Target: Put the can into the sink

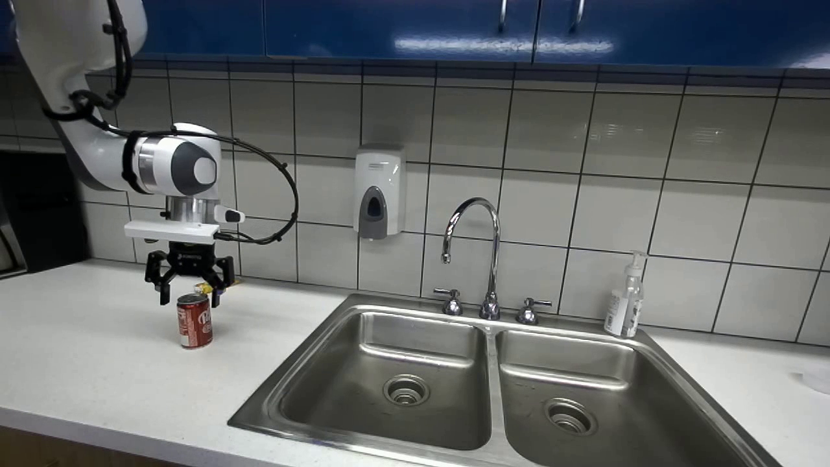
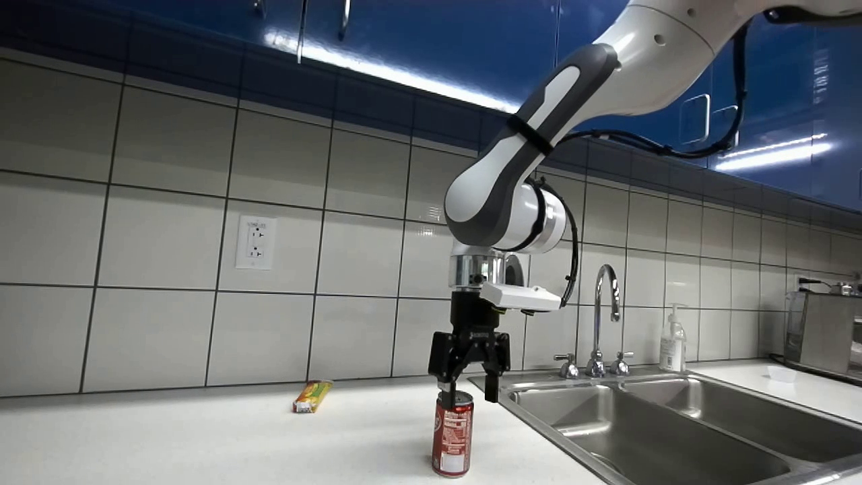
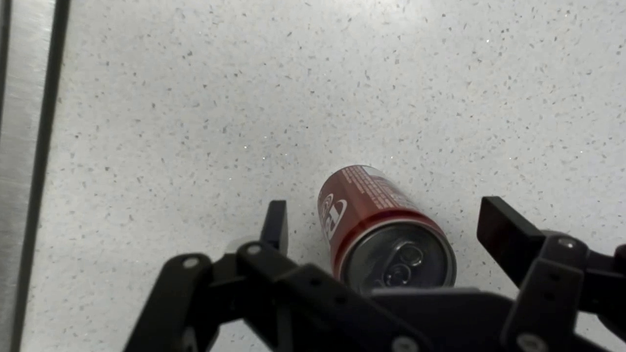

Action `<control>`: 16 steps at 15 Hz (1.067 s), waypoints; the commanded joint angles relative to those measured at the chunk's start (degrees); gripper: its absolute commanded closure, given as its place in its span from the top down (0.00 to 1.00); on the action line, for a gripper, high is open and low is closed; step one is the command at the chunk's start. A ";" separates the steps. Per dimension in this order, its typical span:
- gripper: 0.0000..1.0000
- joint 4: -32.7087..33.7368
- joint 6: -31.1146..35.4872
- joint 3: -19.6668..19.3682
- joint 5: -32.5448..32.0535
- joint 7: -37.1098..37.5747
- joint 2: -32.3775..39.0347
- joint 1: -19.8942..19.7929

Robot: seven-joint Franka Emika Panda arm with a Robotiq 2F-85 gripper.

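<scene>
Pincer [image 1: 190, 298] spread wide over the can [image 1: 194, 324], presumably to straddle it before gripping. Can stands unheld on counter [image 1: 97, 337] near sink [image 1: 295, 368], upright, which should suit a side grip.

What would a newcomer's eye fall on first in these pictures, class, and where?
The white and grey jointed robot arm probably comes first, angled downward in both exterior views, its black two-fingered end effector open near the top of the upright red metal drink can. Next come the large double-basin steel sink to the can's right in those views, and the glossy blue cabinets along their top.
</scene>
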 commanded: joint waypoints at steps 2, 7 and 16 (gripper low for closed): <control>1.00 3.94 -0.72 0.72 -0.41 0.83 3.55 0.30; 1.00 4.78 -1.03 0.36 -0.26 2.66 4.74 0.43; 1.00 3.62 -0.25 0.47 -0.17 1.60 5.12 0.10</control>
